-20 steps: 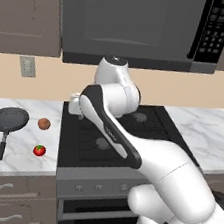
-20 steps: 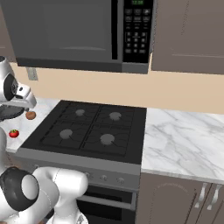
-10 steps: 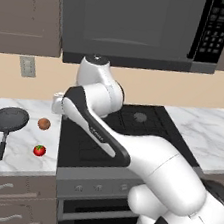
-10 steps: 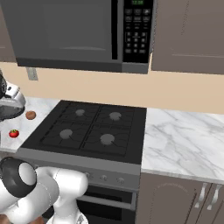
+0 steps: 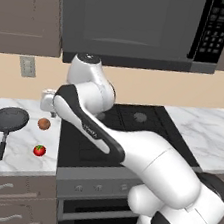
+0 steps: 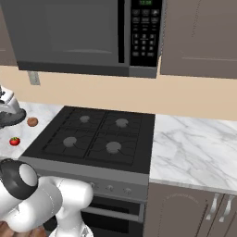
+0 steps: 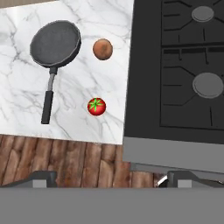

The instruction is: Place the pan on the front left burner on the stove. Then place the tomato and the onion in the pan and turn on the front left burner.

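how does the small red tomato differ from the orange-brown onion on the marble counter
The small bright red tomato has a green stem top; the plain orange-brown onion has none. The tomato lies nearer the counter's front edge, the onion farther back, level with the dark round frying pan. Both are small balls of similar size, resting untouched left of the black stove.

Arches up from the lower right and bends over leftward, white links folded at a dark elbow; gripper points downward, jaws spread fully apart, holding nothing.
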